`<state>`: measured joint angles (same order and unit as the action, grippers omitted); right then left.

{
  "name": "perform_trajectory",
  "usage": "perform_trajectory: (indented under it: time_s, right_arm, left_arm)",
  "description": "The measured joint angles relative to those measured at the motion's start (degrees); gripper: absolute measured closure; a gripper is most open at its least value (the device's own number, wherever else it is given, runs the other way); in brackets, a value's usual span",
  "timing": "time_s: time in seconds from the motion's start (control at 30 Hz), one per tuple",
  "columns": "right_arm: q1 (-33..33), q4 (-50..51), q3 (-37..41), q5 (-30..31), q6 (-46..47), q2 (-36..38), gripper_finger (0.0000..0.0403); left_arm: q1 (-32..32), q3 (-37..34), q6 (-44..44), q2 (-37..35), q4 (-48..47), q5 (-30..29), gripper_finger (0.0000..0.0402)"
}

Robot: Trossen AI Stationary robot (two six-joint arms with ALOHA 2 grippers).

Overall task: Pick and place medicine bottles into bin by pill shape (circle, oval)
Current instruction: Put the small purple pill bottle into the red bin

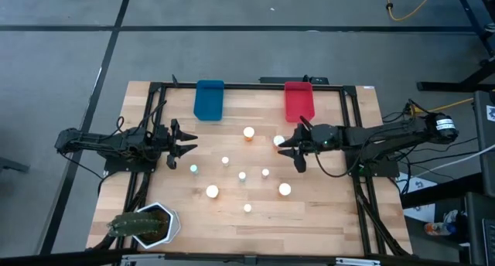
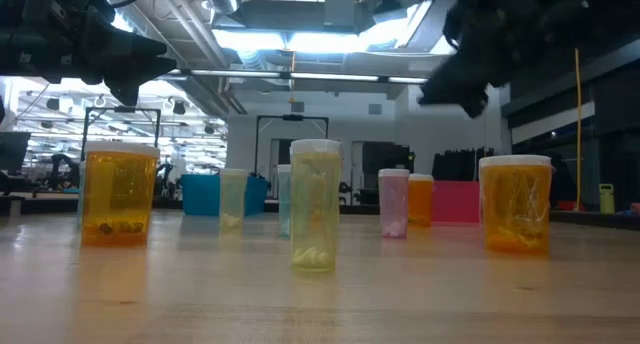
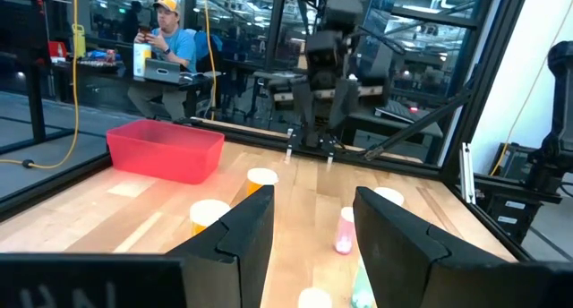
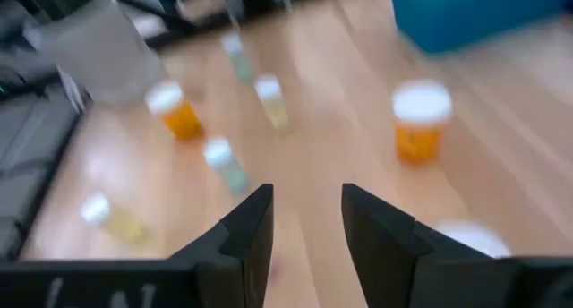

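While white-capped amber and pale plastic medicine bottles (image 1: 248, 133) stand unsorted mid-tabletop (image 1: 325, 219), hovering empty, jaws narrowly parted: left gripper (image 1: 188, 144), right gripper (image 1: 288, 148); next, seemingly, descending onto one bottle.

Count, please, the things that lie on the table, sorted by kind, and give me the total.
Counted from the high view:
Medicine bottles: 9 visible
Bins: 2, one blue bin and one red bin
Potted plant: 1
Total: 12
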<state>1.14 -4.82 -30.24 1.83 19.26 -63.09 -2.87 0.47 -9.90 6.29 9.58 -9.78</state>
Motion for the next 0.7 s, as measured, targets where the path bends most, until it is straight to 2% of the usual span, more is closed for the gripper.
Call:
perform_trajectory:
  time_s: [0.23,0.33,0.47,0.7]
  right_arm:
    - [-0.01,6.03,0.00,0.02,-1.97,0.28,0.0267]
    - [-0.01,5.83,0.00,0.07,-9.05,0.28,0.0267]
    - [-0.01,3.65,0.00,0.10,-17.98,0.28,0.0267]
    - [-0.27,-3.19,0.00,0.99,-15.30,0.28,0.0267]
  left_arm:
    - [0.01,0.00,0.34,0.00,0.07,-0.39,0.0255]
    - [0.00,0.01,0.05,0.02,0.20,-0.82,0.0255]
    - [0.00,0.01,0.03,0.00,0.55,-4.71,0.0255]
    - [0.00,0.00,0.01,0.00,0.57,-6.23,0.0255]
